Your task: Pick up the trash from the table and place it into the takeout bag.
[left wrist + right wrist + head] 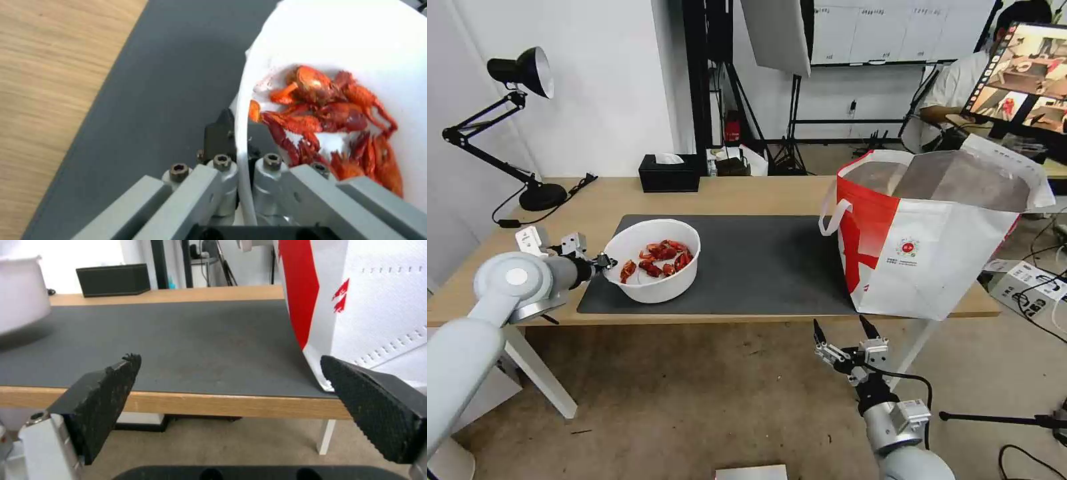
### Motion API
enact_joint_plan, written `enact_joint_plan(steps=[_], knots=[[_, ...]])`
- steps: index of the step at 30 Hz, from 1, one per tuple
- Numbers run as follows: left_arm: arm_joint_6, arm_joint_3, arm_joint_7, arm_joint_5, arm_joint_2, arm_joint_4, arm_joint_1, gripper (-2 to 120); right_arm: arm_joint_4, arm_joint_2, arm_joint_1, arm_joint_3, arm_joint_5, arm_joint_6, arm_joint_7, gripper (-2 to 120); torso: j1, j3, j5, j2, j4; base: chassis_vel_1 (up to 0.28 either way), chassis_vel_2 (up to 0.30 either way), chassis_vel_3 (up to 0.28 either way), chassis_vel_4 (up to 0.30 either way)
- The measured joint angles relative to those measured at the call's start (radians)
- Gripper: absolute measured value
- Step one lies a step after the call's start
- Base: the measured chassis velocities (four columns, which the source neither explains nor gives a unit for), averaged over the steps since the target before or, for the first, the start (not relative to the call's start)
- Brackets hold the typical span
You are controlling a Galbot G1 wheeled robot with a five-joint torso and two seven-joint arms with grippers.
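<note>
The left claw [606,261] pinches the near-left rim of the white bowl [657,283] of red crayfish shells [329,113], one finger inside and one outside (the wall between them). The bowl sits at the left end of the grey mat [760,267] on the bench [747,193]. The takeout bag [934,247] stands at the mat's right end. The right claw [844,330] hangs wide open just in front of the bench's front edge.

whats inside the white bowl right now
Red crayfish shells lie piled in the white bowl, whose rim the left gripper pinches. Anything beneath the shells is covered.
</note>
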Motion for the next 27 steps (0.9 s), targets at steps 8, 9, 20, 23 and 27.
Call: enact_joint_plan(steps=[8, 9, 20, 23, 27], knots=[[-0.028, 0.012, 0.015, -0.012, 0.01, -0.054, -0.043, 0, 0.0, 0.0, 0.0, 0.0, 0.0, 0.0, 0.0, 100, 0.0, 0.0, 0.0, 0.0, 0.0, 0.0, 0.0, 0.0, 0.0], [-0.038, 0.024, 0.027, -0.013, 0.016, -0.065, -0.064, 0, 0.0, 0.0, 0.0, 0.0, 0.0, 0.0, 0.0, 100, 0.0, 0.0, 0.0001, 0.0, 0.0, 0.0, 0.0, 0.0, 0.0], [-0.093, 0.177, 0.196, 0.049, 0.027, -0.137, -0.232, 0, 0.0, 0.0, 0.0, 0.0, 0.0, 0.0, 0.0, 100, 0.0, 0.0, 0.0002, 0.0, -0.0001, 0.0, 0.0, 0.0, 0.0], [-0.162, 0.248, 0.31, 0.132, 0.029, -0.145, -0.272, 0, 0.0, 0.0, 0.0, 0.0, 0.0, 0.0, 0.0, 100, 0.0, 0.0, 0.0, 0.0, -0.0001, 0.0, 0.0, 0.0, 0.0], [-0.2, 0.301, 0.366, 0.191, 0.025, -0.145, -0.311, 0, 0.0, 0.0, 0.0, 0.0, 0.0, 0.0, 0.0, 100, 0.0, 0.0, 0.0, 0.0, -0.0001, 0.0, 0.0, 0.0, 0.0]])
